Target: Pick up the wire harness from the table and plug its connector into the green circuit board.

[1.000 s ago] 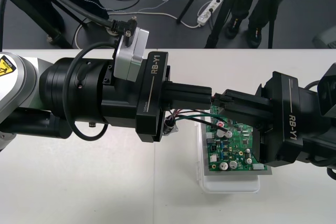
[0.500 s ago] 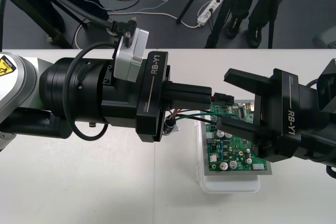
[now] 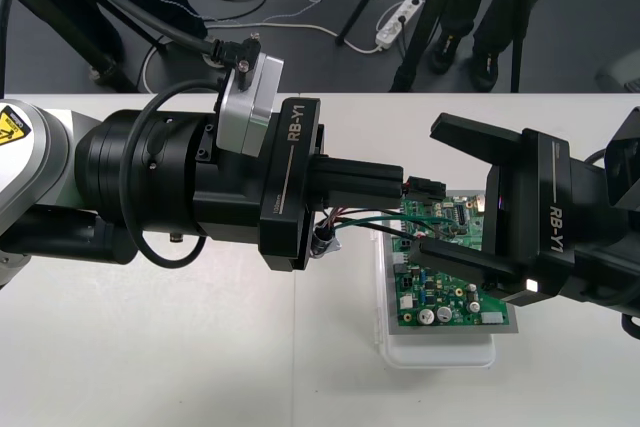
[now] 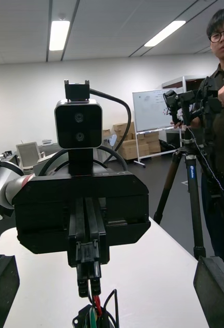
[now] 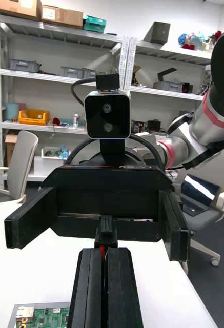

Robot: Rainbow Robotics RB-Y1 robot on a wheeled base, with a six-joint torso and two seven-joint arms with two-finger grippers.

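Black on black above the desk [image 3: 150, 347]: left claw [image 3: 401, 185], reaching in from the left, pressed together on the small black plug [image 3: 425, 188] of the wire harness; holds that plug just past its fingertips, over the far edge of the green circuit board [image 3: 445, 292]; impossible to tell whether plug and board touch. Red, black and green wires [image 3: 360, 217] trailing back from the plug under the left claw toward the round metal socket [image 3: 322, 239], just beside the left edge of the white base [image 3: 440, 352] under the board; resting or hanging, cannot tell. Facing it from the right: right claw [image 3: 427, 187], spread wide; one finger [image 3: 470, 137] on the far side of the plug, the other [image 3: 460, 259] on the near side, across the board; well clear of the plug on both sides. Seen from the right wrist: own fingers [image 4: 214, 292] far apart, left claw between them with plug and wires below its tips. Seen from the left wrist: own fingers [image 5: 91, 287] shut side by side, plug nipped at their tips, right claw's spread fingers flanking it, a corner of the board beneath.
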